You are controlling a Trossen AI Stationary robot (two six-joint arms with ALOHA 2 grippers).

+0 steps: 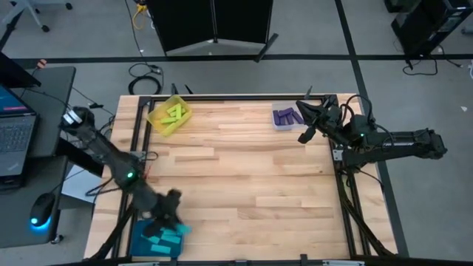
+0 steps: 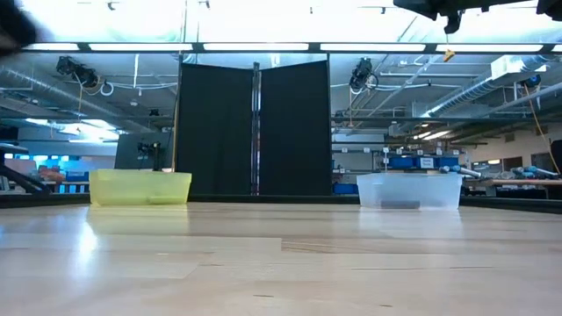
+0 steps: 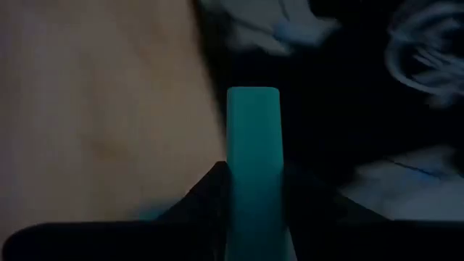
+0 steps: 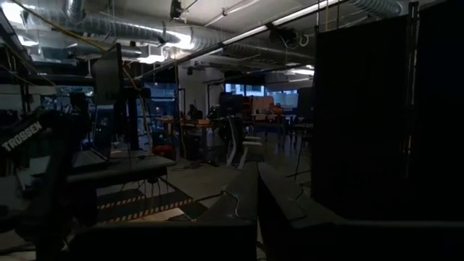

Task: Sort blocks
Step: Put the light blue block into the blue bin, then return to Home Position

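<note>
While the left gripper pinches a cyan block over the teal tray at the table's near-left corner, an early release could miss.

Overhead view evenly lit; low view glary from ceiling lights; wrist views dim, left blurred.

This is a robotics lab or industrial workshop hall. Beyond the wooden table, on the far side from the left end effector, stands a black folding screen, and past it an open ceiling with strip lights, exposed silver ducts and cable runs. Outward from that end effector, off the table's edge, sits a laptop with a mouse; loose cables lie on the grey floor, and cluttered workbenches fill the room behind.
</note>
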